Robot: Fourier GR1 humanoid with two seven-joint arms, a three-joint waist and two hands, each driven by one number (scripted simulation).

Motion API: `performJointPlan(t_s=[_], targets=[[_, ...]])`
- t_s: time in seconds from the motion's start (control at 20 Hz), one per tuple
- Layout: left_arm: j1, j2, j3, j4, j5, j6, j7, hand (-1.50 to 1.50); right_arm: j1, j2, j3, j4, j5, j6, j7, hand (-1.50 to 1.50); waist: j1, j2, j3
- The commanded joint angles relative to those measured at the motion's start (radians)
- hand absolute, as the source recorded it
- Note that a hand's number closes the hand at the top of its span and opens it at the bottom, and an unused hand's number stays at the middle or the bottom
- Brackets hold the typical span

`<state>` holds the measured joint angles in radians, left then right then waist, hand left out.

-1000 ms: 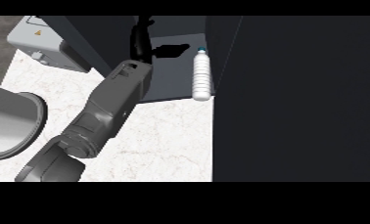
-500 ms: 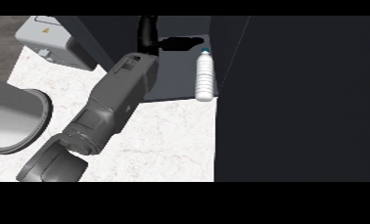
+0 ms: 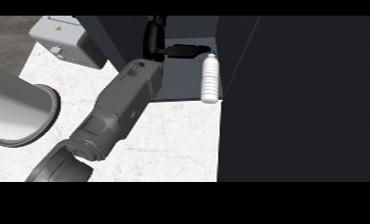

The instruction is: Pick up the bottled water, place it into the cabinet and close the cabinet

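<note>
Reaching up from the lower left, the robot's left robot hand (image 3: 168, 47) sits inside the open cabinet (image 3: 184, 78), at the end of a long grey forearm (image 3: 119, 110) that slants across the marbled bench (image 3: 170, 140). Its black fingers look fairly straight rather than curled, with one dark part stretched out to the right toward the top of the bottled water (image 3: 209, 77). That tip comes very near the bottle's bluish cap, though I cannot tell whether it actually touches. Nothing is wrapped in the hand; the bottle stands free of any grasp.

From where I look, the bottled water is a pale, ribbed bottle inside the cabinet opening, close against the cabinet's right-hand wall. Its cap points up and its base lies near the front edge, just where the grey cabinet floor meets the bench.

To the right, a big dark panel (image 3: 296, 100) fills most of that side; it may be the cabinet's door or its side, and I cannot say which. The cabinet opening itself is plainly uncovered.

At the upper left of the bench stands a light grey boxy appliance (image 3: 61, 39). Lower left, a large round metal vessel (image 3: 22, 115) pokes in from the edge.

The right robot hand does not show anywhere.
</note>
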<state>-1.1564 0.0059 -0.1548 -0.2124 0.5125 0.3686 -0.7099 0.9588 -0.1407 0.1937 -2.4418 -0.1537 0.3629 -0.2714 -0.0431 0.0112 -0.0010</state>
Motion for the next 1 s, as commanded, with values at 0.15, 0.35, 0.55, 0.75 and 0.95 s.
performJointPlan(t_s=[0.15,0.35,0.55,0.75,0.95], targets=[[0.101,-0.006,-0.064,-0.144,0.037,-0.005,0.051,-1.50,-0.005,0.000,-0.011,-0.076,-0.036,-0.021,0.058,-1.50,0.016,-0.014,0.001],[0.202,-0.006,-0.132,-0.273,0.082,-0.064,0.055,-1.50,0.041,0.013,0.047,-0.119,-0.003,-0.032,0.081,-1.50,0.019,-0.017,0.000],[0.331,-0.006,-0.221,-0.459,0.112,-0.097,0.099,-1.50,-0.003,-0.004,-0.030,-0.095,-0.057,-0.044,0.096,-1.50,0.048,-0.022,0.001],[0.446,0.008,-0.251,-0.605,0.123,-0.170,0.098,-1.50,0.010,0.012,0.010,-0.073,0.009,-0.048,0.066,-1.50,0.053,-0.021,0.001],[0.536,-0.006,-0.336,-0.790,0.114,-0.096,0.126,-1.50,0.064,0.014,0.060,-0.166,0.022,-0.061,0.099,-1.50,0.046,-0.021,0.000]])
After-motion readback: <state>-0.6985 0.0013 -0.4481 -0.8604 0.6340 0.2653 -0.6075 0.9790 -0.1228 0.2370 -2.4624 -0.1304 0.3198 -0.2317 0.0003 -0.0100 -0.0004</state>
